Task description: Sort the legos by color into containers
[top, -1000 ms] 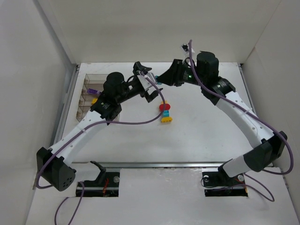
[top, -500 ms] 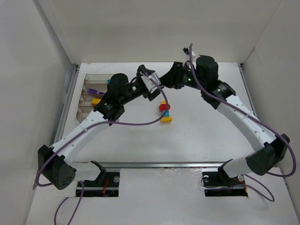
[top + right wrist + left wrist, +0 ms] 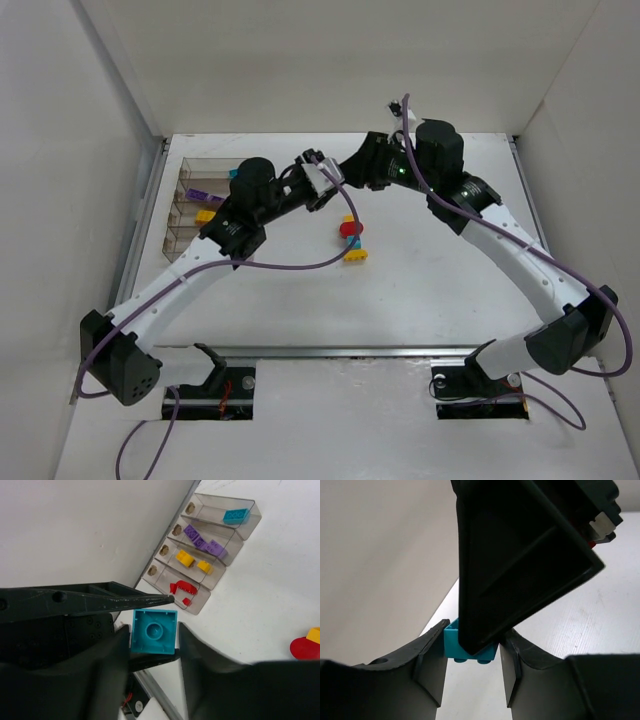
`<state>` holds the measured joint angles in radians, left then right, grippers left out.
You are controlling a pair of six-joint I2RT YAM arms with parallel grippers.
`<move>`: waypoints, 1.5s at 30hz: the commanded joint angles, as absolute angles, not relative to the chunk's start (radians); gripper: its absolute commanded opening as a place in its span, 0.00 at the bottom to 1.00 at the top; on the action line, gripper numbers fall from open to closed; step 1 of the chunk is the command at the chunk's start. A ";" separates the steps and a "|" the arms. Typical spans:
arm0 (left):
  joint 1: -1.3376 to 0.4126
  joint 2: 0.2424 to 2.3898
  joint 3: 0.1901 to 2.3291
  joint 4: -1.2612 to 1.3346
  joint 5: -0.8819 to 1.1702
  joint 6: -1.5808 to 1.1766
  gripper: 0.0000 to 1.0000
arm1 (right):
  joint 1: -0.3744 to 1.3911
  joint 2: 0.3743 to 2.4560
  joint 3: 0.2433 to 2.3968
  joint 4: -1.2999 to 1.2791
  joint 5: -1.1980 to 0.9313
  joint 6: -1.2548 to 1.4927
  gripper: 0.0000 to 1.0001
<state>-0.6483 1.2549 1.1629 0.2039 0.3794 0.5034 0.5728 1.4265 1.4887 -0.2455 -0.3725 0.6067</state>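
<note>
Above the table's far middle my two grippers meet around one teal lego (image 3: 154, 631). The left gripper (image 3: 472, 641) is shut on it, a finger pressing each side of the brick (image 3: 454, 644). The right gripper (image 3: 151, 632) straddles the same brick with its jaws open, a thin gap showing on either side. From above, the left gripper (image 3: 322, 180) and right gripper (image 3: 342, 176) overlap and hide the brick. The smoke-tinted container (image 3: 250, 517) lies below with a teal brick (image 3: 235, 515), purple bricks (image 3: 202, 542), yellow bricks (image 3: 192, 560) and red pieces (image 3: 182, 587), each colour in its own compartment.
A small cluster of red, yellow and teal legos (image 3: 351, 238) lies on the white table just right of centre. The container (image 3: 185, 170) sits at the far left by the left wall. White walls close in the back and both sides.
The left gripper closed its fingers on the teal lego. The right gripper's jaws have parted off the brick.
</note>
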 commanded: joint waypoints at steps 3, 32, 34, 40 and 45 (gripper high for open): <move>-0.647 1.198 1.175 0.236 0.338 0.479 0.00 | 0.586 1.391 1.488 -0.193 -0.342 0.624 1.00; -0.029 1.741 1.515 -0.078 0.291 0.150 0.00 | 0.408 1.756 1.753 -0.469 -0.259 0.469 1.00; -0.005 1.796 1.580 -0.112 0.310 0.150 0.00 | 0.399 1.805 1.798 -0.498 -0.271 0.459 1.00; 0.046 2.005 1.706 -0.135 0.259 0.150 0.00 | 0.370 1.867 1.862 -0.538 -0.272 0.449 1.00; 0.055 2.094 1.785 -0.135 0.232 0.150 0.00 | 0.350 1.911 1.896 -0.558 -0.272 0.449 1.00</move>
